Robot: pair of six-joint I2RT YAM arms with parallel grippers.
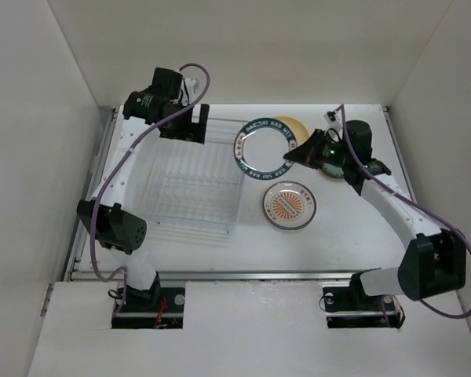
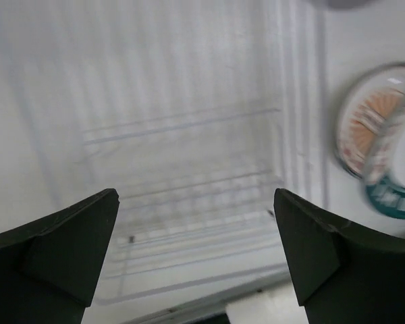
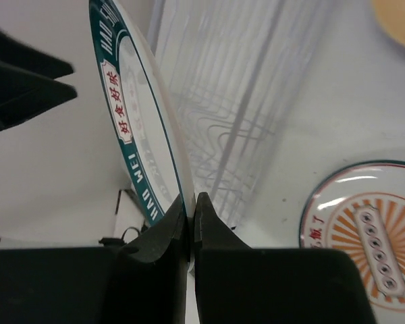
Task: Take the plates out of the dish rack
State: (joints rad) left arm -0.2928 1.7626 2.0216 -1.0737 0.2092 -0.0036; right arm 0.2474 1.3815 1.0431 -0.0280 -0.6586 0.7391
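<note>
The right gripper [image 3: 191,209] has its fingers pinched tight on the near rim of the teal-lettered plate [image 3: 138,128], so the plate runs straight out from the jaws, edge-on to the wrist camera and leaning toward the upper left of that frame. In the top view the same plate shows as a nearly full ring just left of the gripper. It hangs off the right edge of the dish rack [image 1: 190,187], partly covers the yellow plate [image 1: 297,126] behind it, and sits just above the sunburst plate [image 1: 288,206], which lies flat on the table [image 1: 353,236]. The held plate is thus already outside the rack, and its free edge points away from the right arm, toward the rack. Setting it down likely means lowering that far edge first, onto the sunburst plate or the bare table beside it. The left gripper [image 2: 196,216] hangs wide open over the rack's far end, holding nothing. No plate shows among the slot wires in any view.
</note>
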